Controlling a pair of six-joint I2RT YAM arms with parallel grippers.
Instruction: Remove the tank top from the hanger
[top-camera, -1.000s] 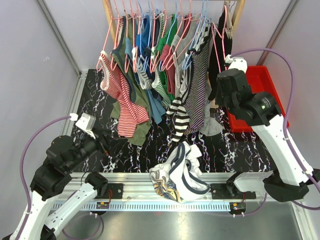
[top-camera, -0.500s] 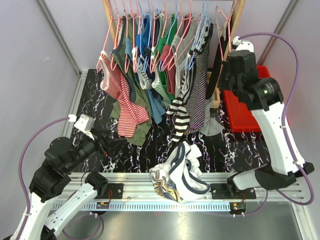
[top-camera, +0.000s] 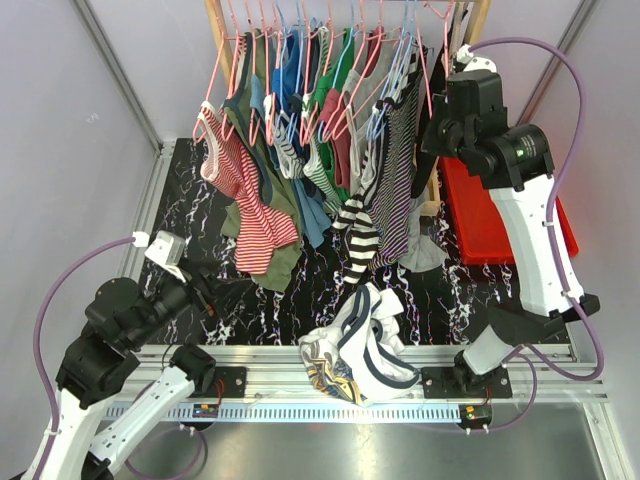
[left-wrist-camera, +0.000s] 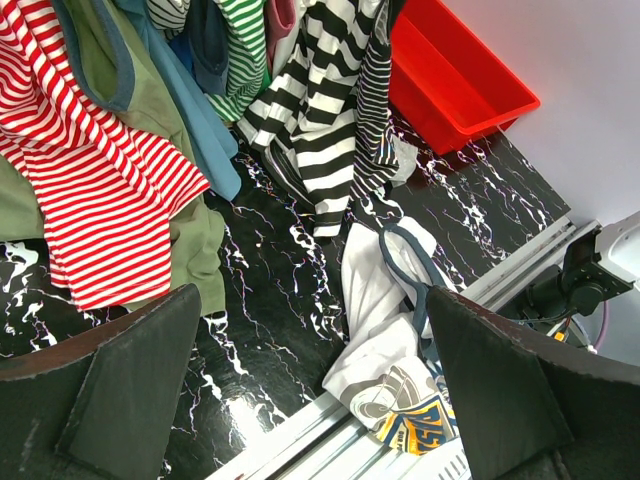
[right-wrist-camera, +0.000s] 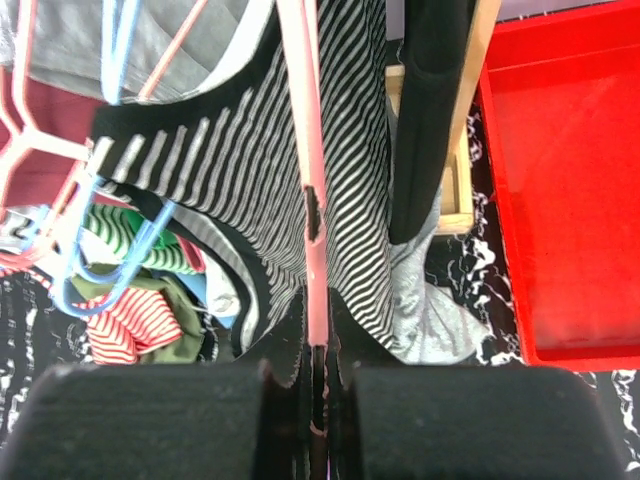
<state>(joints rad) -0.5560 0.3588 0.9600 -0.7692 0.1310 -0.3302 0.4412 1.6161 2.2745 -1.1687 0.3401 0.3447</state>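
Jaws pinch pink hanger (right-wrist-camera: 311, 190) among garments (right-wrist-camera: 240, 170).

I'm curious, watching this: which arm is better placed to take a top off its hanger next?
Right. The right tool is shut on a pink hanger up at the rack, while the left tool hangs open, high over the table.

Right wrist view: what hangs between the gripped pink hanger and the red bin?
From the pink hanger toward the red bin: a thin-striped top, a black garment, then the rack's wooden post, shown in the right wrist view.
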